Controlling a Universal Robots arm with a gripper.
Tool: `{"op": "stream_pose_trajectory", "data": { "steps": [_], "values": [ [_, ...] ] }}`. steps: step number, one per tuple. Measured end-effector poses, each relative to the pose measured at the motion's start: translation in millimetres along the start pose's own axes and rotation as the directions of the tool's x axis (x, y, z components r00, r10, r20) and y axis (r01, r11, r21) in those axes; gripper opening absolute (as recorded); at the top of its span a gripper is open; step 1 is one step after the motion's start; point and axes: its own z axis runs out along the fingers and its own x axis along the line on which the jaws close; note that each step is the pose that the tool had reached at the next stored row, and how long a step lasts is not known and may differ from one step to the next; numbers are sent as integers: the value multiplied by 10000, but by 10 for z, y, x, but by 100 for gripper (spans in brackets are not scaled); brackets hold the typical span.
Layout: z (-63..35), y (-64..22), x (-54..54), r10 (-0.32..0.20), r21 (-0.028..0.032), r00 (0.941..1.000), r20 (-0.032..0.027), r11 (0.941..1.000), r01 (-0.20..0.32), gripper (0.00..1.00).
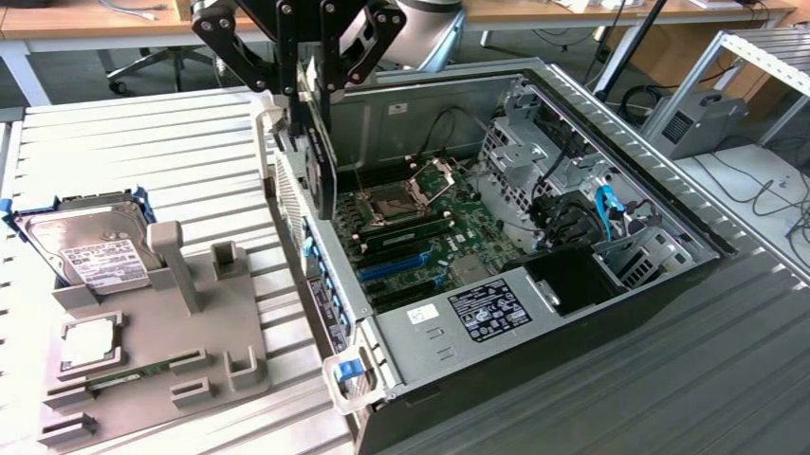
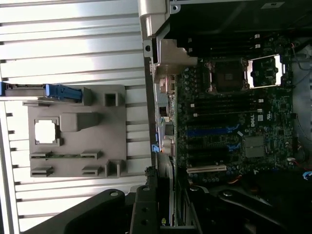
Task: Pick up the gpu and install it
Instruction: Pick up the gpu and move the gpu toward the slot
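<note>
End effector (image 1: pixel 307 116) was found clamped on gpu (image 1: pixel 319 175), card held upright over open computer case (image 1: pixel 424 346). Transport step judged underway; seating judged to require edge squared above blue expansion slot (image 1: pixel 393 268).

Wooden desks (image 1: pixel 101 19), a wheeled office chair (image 1: pixel 152 64), grey floor (image 1: pixel 76 74), ribbed metal tabletop (image 1: pixel 127 142).

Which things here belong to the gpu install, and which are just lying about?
In the job: gpu, held in the gripper; open computer case; its motherboard.
Lying about: hard drive, processor chip and memory stick, all on the grey holder.
</note>
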Motion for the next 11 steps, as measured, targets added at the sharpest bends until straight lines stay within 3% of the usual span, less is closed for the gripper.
{"op": "stream_pose_trajectory", "data": {
  "steps": [11],
  "values": [
    [2,6,-79,-1,2,10000,0,10000,1,26]
  ]
}}
